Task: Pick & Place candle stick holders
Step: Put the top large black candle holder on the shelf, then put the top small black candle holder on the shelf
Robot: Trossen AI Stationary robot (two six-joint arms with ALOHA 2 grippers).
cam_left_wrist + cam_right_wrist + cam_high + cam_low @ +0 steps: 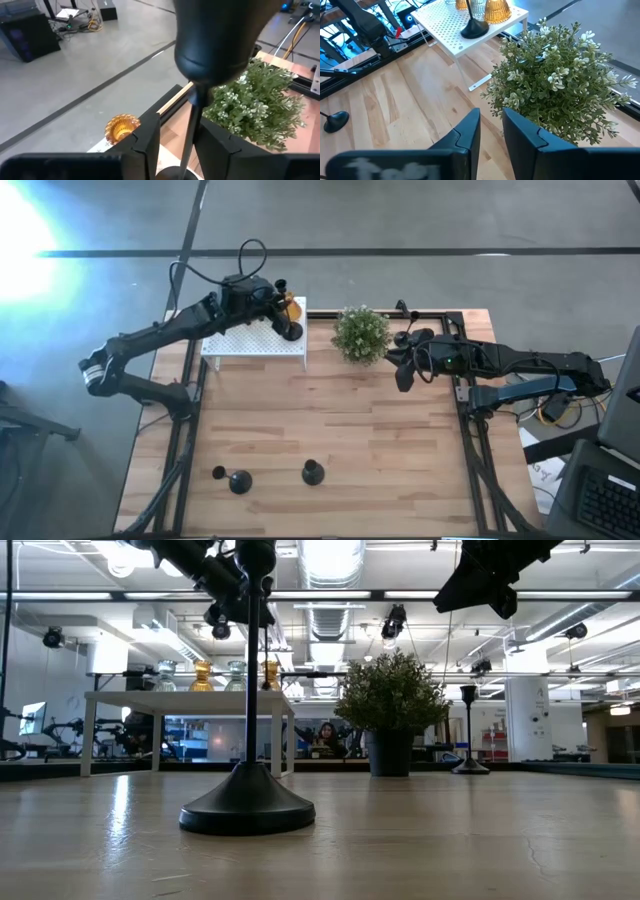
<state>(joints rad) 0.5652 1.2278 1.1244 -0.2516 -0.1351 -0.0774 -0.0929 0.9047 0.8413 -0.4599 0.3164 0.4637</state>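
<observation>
- Left gripper (277,302) is opening around a black candle stick holder's thin stem, base resting on the white perforated stand (255,343), far left.
- Stem should be staying upright, clear of the amber glass holder (121,127), as the fingers spread.
- Right gripper (489,131) is hovering by the potted plant (360,334), fingers slightly parted, holding nothing.

You have a wooden plank table (330,430) in a black frame. Near its far edge stands a bushy green plant (360,333) in a dark pot (390,753). Just beside it, toward the far left corner, sits a white perforated stand (250,343) on thin legs. In the room beyond, 1 person (326,738) sits behind the plant.
</observation>
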